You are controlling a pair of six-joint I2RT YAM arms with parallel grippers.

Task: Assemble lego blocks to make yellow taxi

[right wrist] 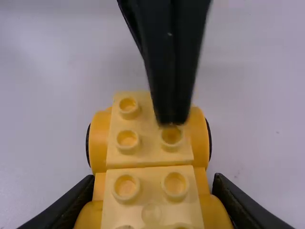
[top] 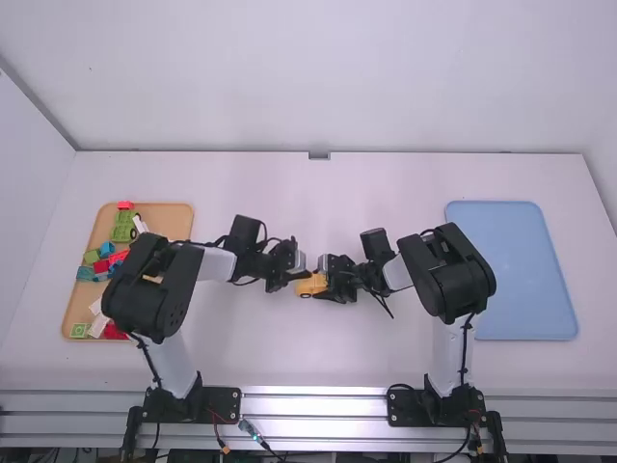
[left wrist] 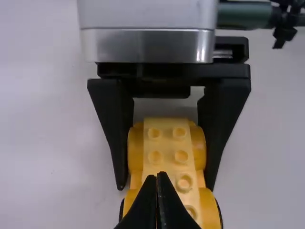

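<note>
Yellow taxi (right wrist: 126, 164): mid-desk (top: 260, 352), between pincers
Right pincer (top: 324, 279): clamped on yellow taxi
Left pincer (top: 303, 273): tips together, obstructing some taxi studs
Tan tray (top: 174, 214): left, loose blocks (top: 123, 227) inside
Blue tray (top: 521, 270): right, beside right arm (top: 449, 280)

A white, smooth-topped desk (top: 289, 362) spreads across the high view, its straight far edge meeting a pale wall. Pale light falls evenly over it, and a few tiny dark specks dot its surface in the right wrist view. Toward its left side lies a shallow orange-tan rectangular tray (top: 172, 217) with rounded corners and a low rim, carrying assorted coloured plastic blocks (top: 123, 228); part of it is hidden. Toward the right side, well apart from that one, a light-blue rectangular tray (top: 525, 289) with rounded corners lies flat, its left side partly covered.
</note>
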